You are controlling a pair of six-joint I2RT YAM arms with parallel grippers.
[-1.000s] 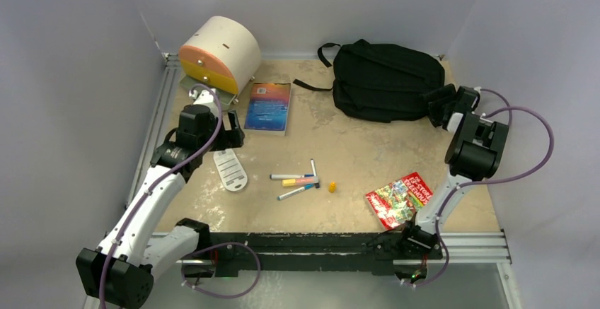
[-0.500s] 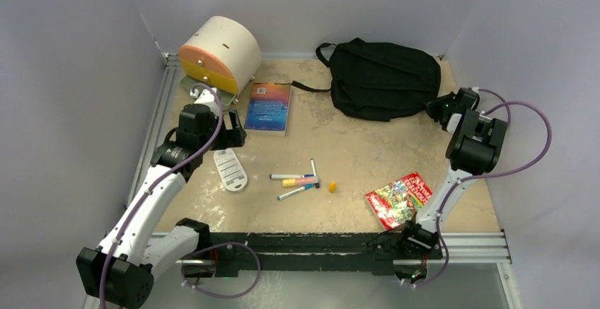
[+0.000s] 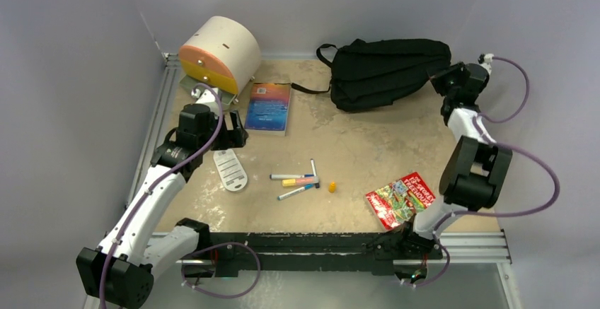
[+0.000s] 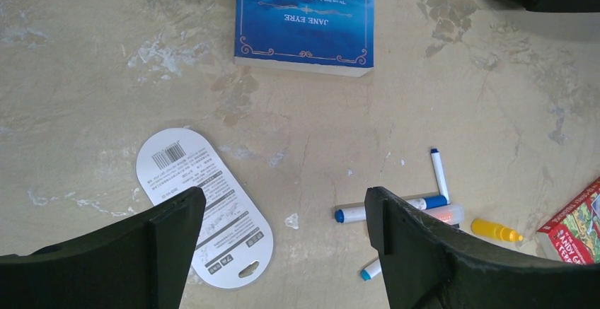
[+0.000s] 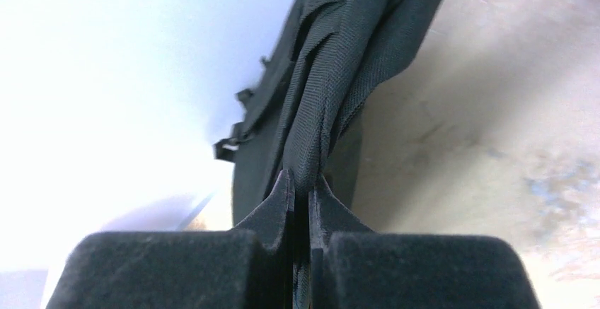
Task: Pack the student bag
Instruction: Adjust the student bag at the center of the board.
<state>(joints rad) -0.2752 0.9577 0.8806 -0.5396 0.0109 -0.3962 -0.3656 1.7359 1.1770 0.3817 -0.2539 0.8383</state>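
The right gripper (image 5: 301,192) is clamped tight on a fold of black fabric at the right end of the student bag (image 3: 385,72). The bag lies on the table (image 3: 354,153) to the right of the blue Jane Eyre book (image 4: 304,12). The left gripper (image 4: 283,199) hangs with its jaws spread wide and holds nothing, on the near side of that book above a white barcode card (image 4: 205,210), with loose markers (image 4: 396,210) to the book's near right.

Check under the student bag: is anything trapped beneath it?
Under the edge that the right fingers pinch, only bare table shows beneath the student bag. The rest of it covers the table, so anything under there is hidden.
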